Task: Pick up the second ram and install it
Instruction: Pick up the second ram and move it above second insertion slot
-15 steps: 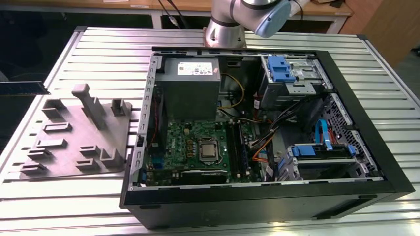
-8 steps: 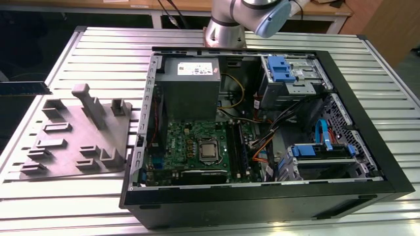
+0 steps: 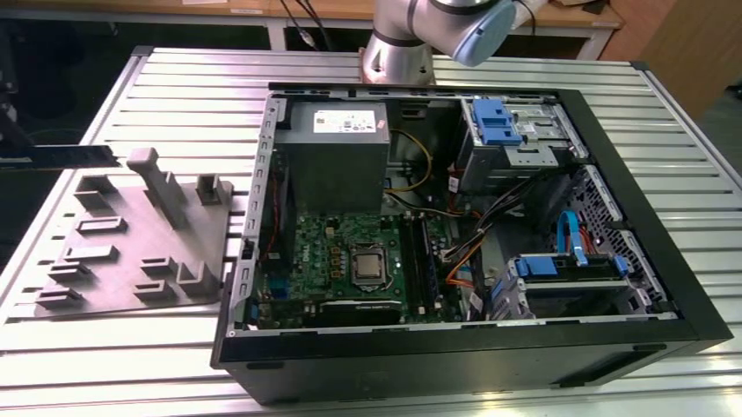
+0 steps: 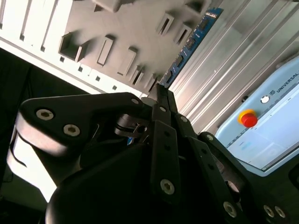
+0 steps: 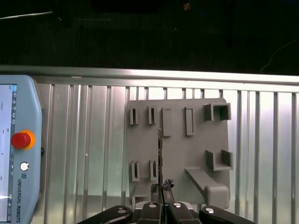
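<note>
The gripper (image 5: 161, 189) is clamping the second ram (image 5: 160, 154) btwn its 2 fingers, which are pressing tight on the middle of the stick. In the first wrist view the second ram is showing edge-on as a thin dark line, running out from the fingertips across the grey fixture plate (image 5: 187, 154). In the second wrist view the gripper (image 4: 161, 91) is gripping the second ram (image 4: 192, 41) w/ its blue-green board and small black chips facing the cam. There the stick is lining up along the edge of the fixture plate (image 4: 135, 28), w/ the slatted aluminium table (image 4: 233, 56) beside it. The ram is hanging well above the plate, not touching it. A teach pendant (image 5: 18, 154) w/ a red button (image 5: 21, 140) is lying on the table near the plate. In the exterior view the fixture plate (image 3: 122, 261) is sitting just beside the open PC case (image 3: 464, 347), on the exterior view's left. The green motherboard (image 3: 325, 252) is lying inside the case, and the arm's base (image 3: 400, 43) is standing behind it.
</note>
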{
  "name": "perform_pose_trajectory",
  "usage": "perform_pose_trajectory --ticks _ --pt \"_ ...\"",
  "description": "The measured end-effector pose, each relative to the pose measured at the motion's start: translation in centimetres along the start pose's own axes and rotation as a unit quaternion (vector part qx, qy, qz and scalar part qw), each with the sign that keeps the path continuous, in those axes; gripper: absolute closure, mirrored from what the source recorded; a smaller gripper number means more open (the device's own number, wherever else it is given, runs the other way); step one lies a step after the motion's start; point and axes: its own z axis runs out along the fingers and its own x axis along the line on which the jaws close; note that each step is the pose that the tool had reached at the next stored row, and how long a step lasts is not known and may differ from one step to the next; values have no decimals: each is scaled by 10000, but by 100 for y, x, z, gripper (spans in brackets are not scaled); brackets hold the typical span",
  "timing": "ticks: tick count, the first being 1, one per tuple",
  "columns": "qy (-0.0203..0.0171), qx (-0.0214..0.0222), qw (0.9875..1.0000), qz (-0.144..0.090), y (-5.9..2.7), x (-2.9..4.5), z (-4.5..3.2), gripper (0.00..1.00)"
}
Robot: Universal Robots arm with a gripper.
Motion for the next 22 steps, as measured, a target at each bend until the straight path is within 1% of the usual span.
perform_pose_trajectory --ticks 22 --pt "-15 1 10000 -1 -1002 21 -2 89"
